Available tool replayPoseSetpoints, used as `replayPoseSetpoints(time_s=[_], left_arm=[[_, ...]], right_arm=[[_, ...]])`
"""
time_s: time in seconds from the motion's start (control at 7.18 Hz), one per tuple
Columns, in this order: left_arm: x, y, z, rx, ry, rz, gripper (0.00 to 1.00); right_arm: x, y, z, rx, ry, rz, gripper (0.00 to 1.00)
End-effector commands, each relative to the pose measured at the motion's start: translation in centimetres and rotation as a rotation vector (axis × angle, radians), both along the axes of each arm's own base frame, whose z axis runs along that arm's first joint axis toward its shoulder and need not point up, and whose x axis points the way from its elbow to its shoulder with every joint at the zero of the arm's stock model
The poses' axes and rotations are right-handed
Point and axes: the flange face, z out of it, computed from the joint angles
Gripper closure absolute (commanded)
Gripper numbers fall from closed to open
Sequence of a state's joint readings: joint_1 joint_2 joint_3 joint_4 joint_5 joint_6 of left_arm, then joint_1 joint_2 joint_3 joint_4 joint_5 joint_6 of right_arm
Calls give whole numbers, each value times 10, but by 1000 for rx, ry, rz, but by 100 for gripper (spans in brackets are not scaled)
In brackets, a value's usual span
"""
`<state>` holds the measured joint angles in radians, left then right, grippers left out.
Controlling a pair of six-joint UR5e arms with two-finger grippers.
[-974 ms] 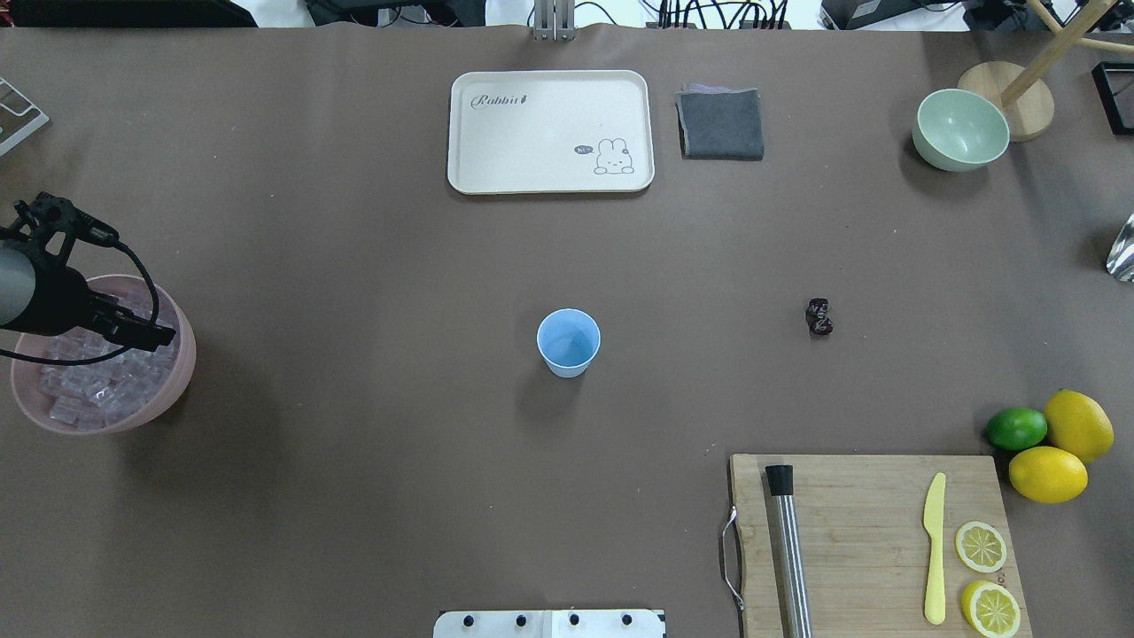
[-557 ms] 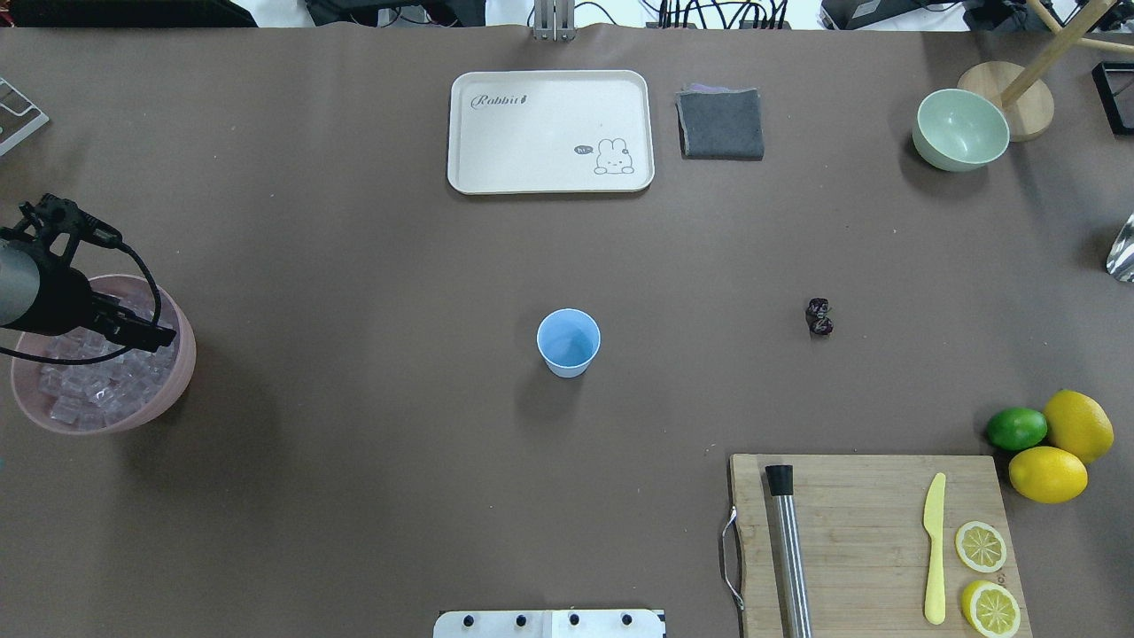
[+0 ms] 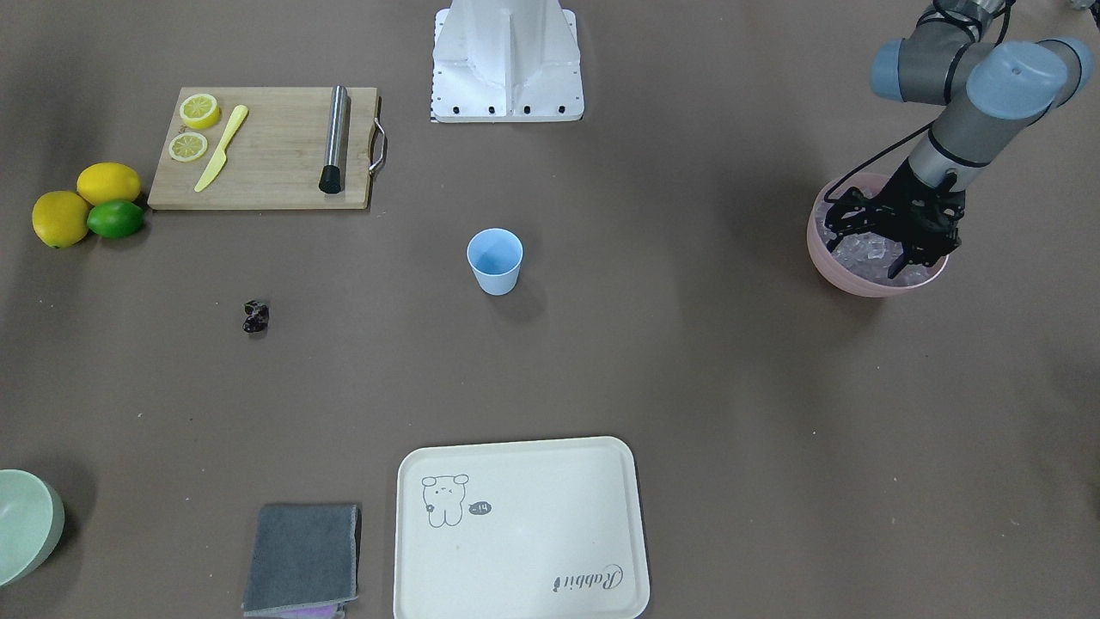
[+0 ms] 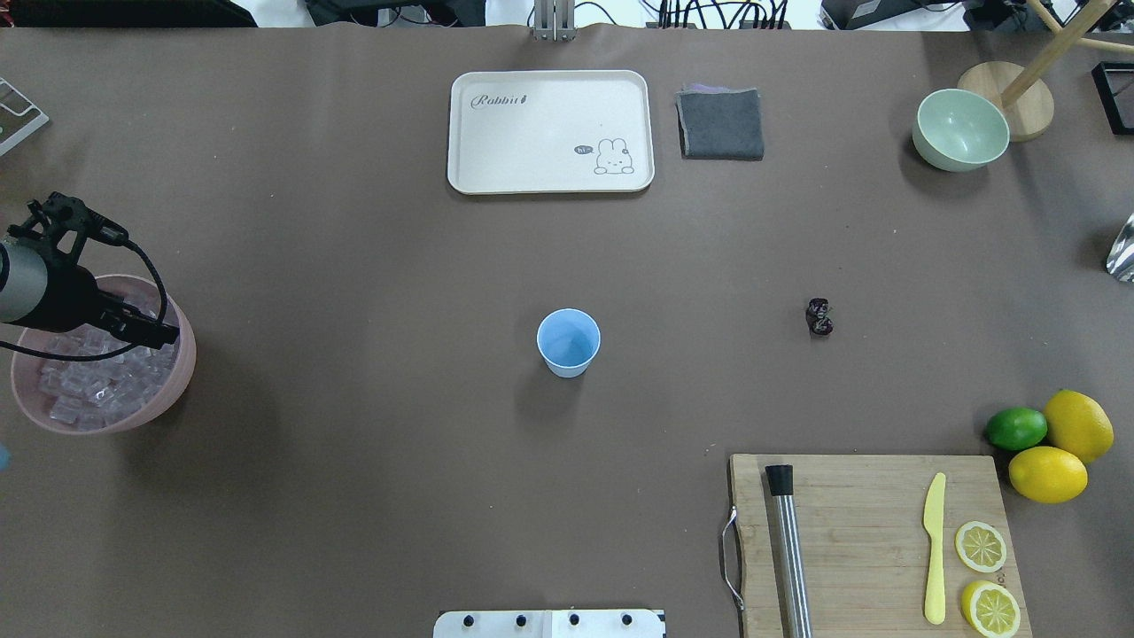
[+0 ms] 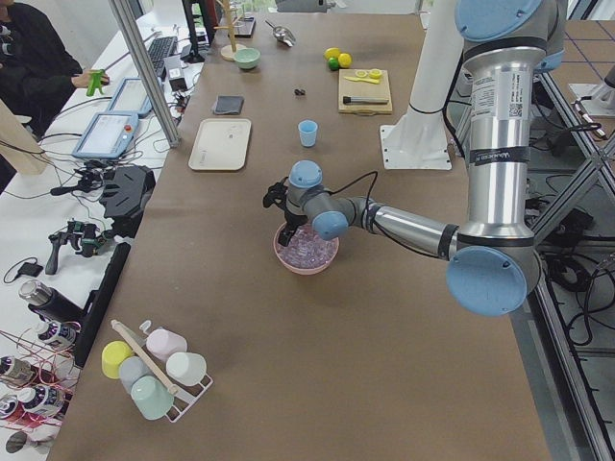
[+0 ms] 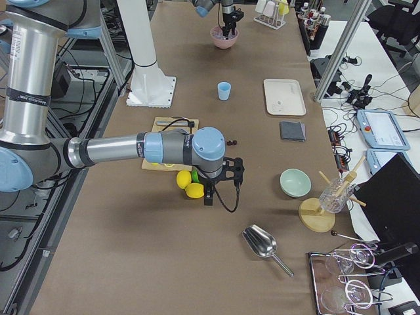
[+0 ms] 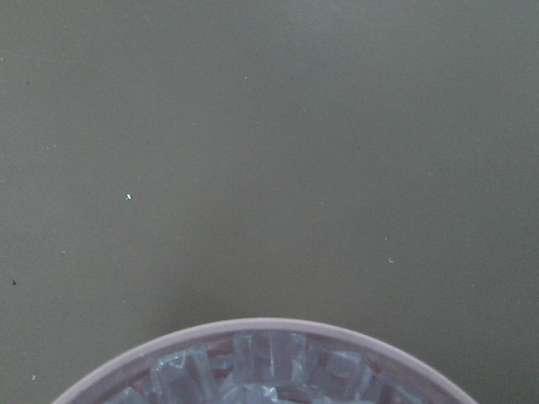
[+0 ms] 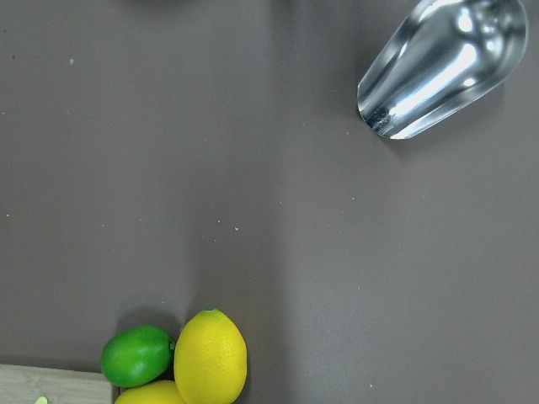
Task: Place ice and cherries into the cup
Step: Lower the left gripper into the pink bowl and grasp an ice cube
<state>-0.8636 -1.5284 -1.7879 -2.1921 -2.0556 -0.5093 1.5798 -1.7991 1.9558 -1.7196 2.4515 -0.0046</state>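
Note:
The light blue cup (image 4: pixel 568 342) stands upright and empty at mid-table; it also shows in the front view (image 3: pixel 494 260). The cherries (image 4: pixel 819 317) are a small dark lump on the table to the cup's right, apart from it. The ice (image 4: pixel 89 390) fills a pink bowl (image 4: pixel 182 372) at the table's left edge. My left gripper (image 3: pixel 870 247) is low over that ice, inside the bowl's rim, with its jaws spread; nothing shows between them. The left wrist view shows the ice (image 7: pixel 269 370) at its bottom edge. My right gripper (image 6: pixel 210 194) shows only in the right side view, near the lemons; it is open and empty.
A cream tray (image 4: pixel 549 131), a grey cloth (image 4: pixel 720 124) and a pale green bowl (image 4: pixel 960 129) lie at the far side. A cutting board (image 4: pixel 868 540) holds a steel muddler, a yellow knife and lemon slices. Two lemons and a lime (image 4: pixel 1016 428) sit beside it. A metal scoop (image 8: pixel 438 67) lies farther right.
My left gripper has shifted slightly over the pink bowl. The cup and the cherries have not moved.

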Motion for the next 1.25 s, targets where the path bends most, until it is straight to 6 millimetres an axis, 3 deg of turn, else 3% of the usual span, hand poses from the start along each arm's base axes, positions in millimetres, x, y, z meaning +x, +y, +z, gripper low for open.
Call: replayPoseSetpoints(time_s=[0.0, 1.11], left_arm=[[-1, 2, 3, -6, -2, 2, 2], [0, 10, 10, -18, -10, 15, 2]], right_arm=[[4, 1, 0, 0, 0, 9, 0], [14, 5, -2, 3, -3, 36, 0]])
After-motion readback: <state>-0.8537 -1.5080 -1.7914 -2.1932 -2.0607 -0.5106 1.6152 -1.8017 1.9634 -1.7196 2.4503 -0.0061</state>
